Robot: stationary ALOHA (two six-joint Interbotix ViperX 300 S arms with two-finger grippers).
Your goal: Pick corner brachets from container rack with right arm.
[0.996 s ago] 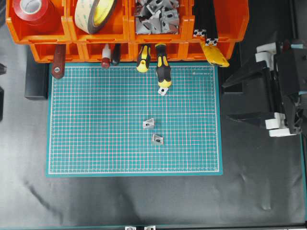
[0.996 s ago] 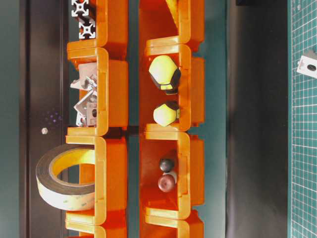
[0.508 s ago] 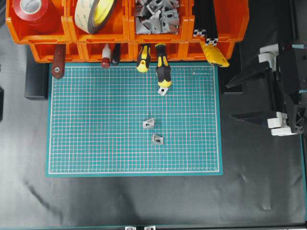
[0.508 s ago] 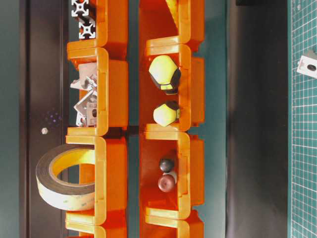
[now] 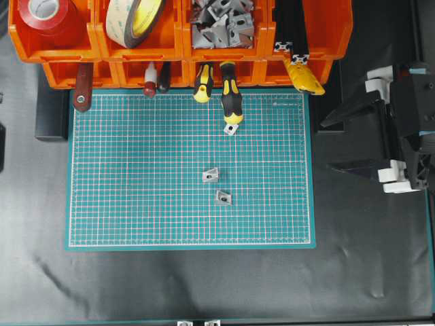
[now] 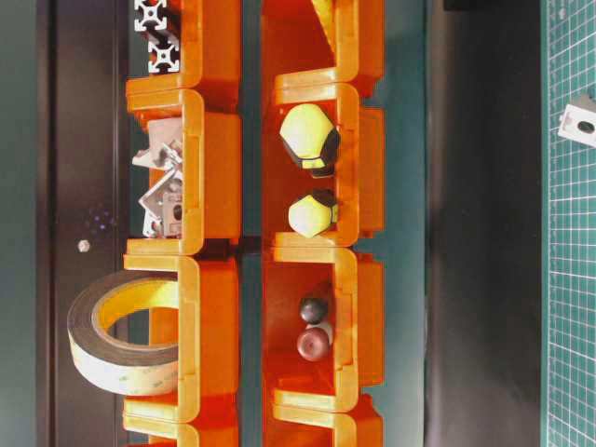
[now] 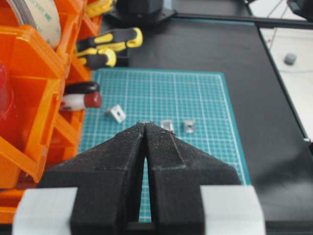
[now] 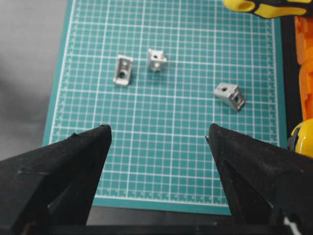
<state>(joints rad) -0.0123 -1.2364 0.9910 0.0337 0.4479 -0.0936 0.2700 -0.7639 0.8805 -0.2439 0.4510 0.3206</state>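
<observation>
**Right gripper spread wide beside the mat, three brackets lying loose on it**

Overhead view: the container rack point(image 5: 180, 41) runs along the top edge, its orange bins wider than the green mat point(image 5: 136, 204) below it. One upper bin holds a heap of corner brachets point(image 5: 221, 24); to its left sit a roll of tape point(image 5: 132, 20) and a red roll point(image 5: 47, 15), to its right black slotted bars point(image 5: 291, 30). Two yellow-and-black screwdriver handles point(image 5: 230, 102) stick out of the lower tier onto the mat. Three loose brackets lie on the mat: one near the tip of the longer handle point(image 5: 232, 128), two near the middle point(image 5: 211, 175), close together but apart. The right gripper point(image 5: 343, 139) sits off the mat's right edge over the dark surface point(image 5: 204, 285), its jaws far apart and holding nothing.

Table-level view: the rack appears turned sideways; brackets point(image 6: 163, 191) fill one bin, the tape roll point(image 6: 121, 331) overhangs its neighbour, and two yellow handle ends point(image 6: 310, 135) face the camera.

Left wrist view: the left gripper point(image 7: 145, 128) has its fingers pressed together with nothing between them, just beside the rack, pointing along the mat toward the three brackets.

Right wrist view: between the wide-spread fingers point(image 8: 73, 156) lies bare mat; the three brackets lie beyond the fingertips, well apart from them.
</observation>
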